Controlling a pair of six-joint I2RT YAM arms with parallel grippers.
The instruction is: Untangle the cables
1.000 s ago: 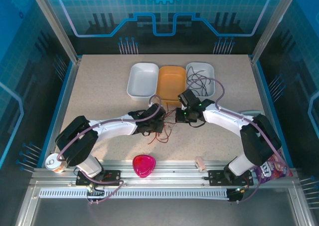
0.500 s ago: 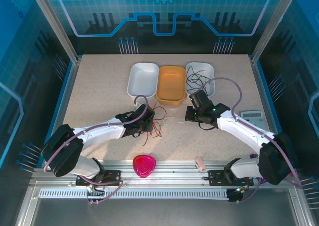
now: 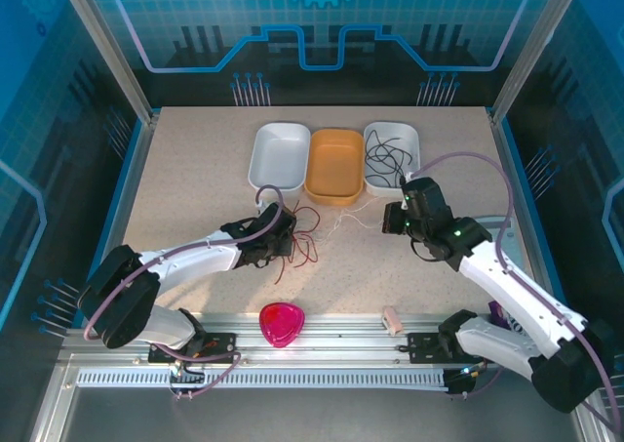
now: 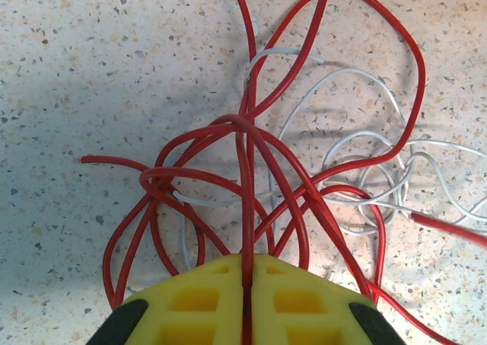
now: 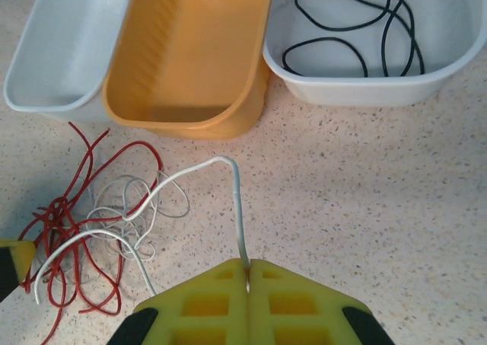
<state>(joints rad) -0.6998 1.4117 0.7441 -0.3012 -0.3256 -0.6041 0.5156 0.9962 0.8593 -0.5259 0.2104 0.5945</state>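
Three sorts of cables: red cables (image 4: 245,208) and pale white cables (image 5: 238,200) lie knotted together on the table (image 3: 195,169), just in front of the orange tray (image 5: 190,55) and left white tray (image 5: 61,48). The black cables (image 3: 387,159) sit apart, in the right white tray (image 5: 365,90). Left gripper (image 4: 245,265): jaws pinched tight on one red strand at near edge of knot. Right gripper (image 5: 247,267): off to the knot's right, clamped on a white strand that arcs up & left into the tangle.
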